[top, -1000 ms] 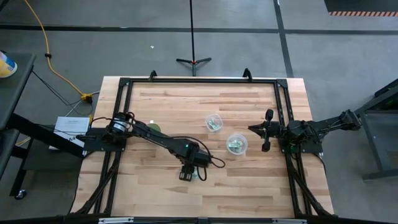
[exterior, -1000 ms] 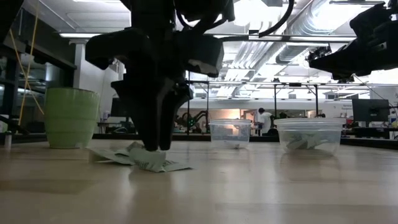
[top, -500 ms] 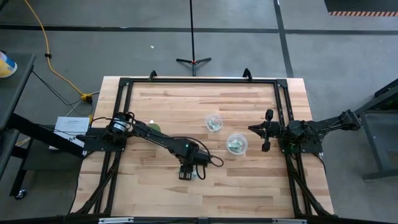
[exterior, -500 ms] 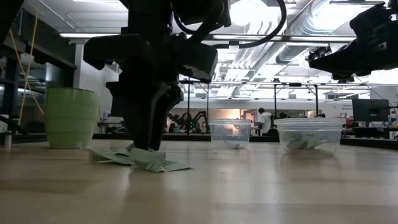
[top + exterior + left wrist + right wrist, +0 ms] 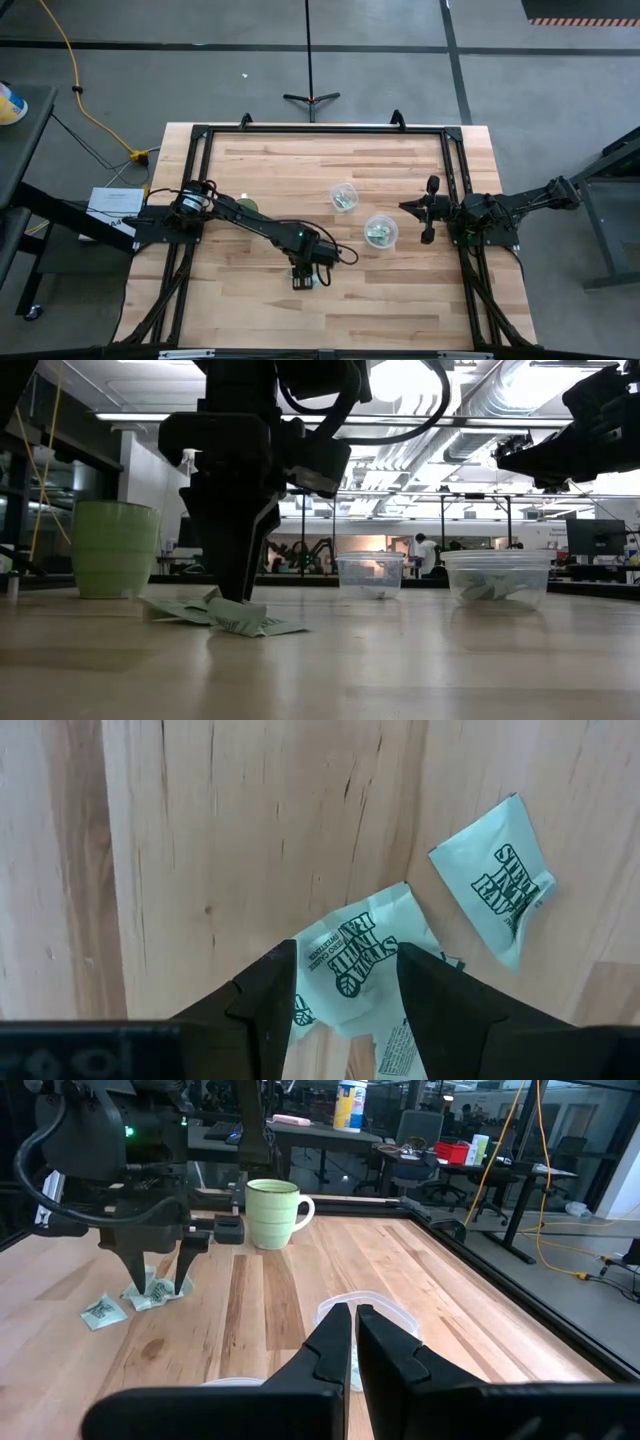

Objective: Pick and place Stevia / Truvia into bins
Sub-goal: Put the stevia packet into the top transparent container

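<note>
A: Left gripper [image 5: 345,982] first. Jaws?

B: Parted, pointing down at the table [image 5: 260,170], one finger [image 5: 262,995] either side of a packet [image 5: 352,972]. Tips at the paper, not pinched together. Wrist view puts that packet at lower centre; a second packet [image 5: 500,878] lies apart from it at upper right of that frame.

A: Same in the low view?

B: Yes. Left gripper [image 5: 235,565] stands over a small heap of packets [image 5: 235,617] at lower left of centre, tips down on the heap. From above the left gripper [image 5: 304,276] sits near the table's lower edge, just below centre.

A: Right gripper?

B: Right gripper [image 5: 352,1320] has its fingers nearly together, a thin gap between them, nothing held. In the high view it [image 5: 428,210] waits at the right side of the table, off the surface.

A: Bins?

B: Two clear cups. High view: one bin [image 5: 344,196] at centre, second bin [image 5: 381,231] down and right of it, just left of the right gripper. Both hold packets. Low view shows them right of centre, well apart from the heap.

A: Anything else?

B: Green mug [image 5: 115,548] at far left of the low view, behind the heap.
</note>
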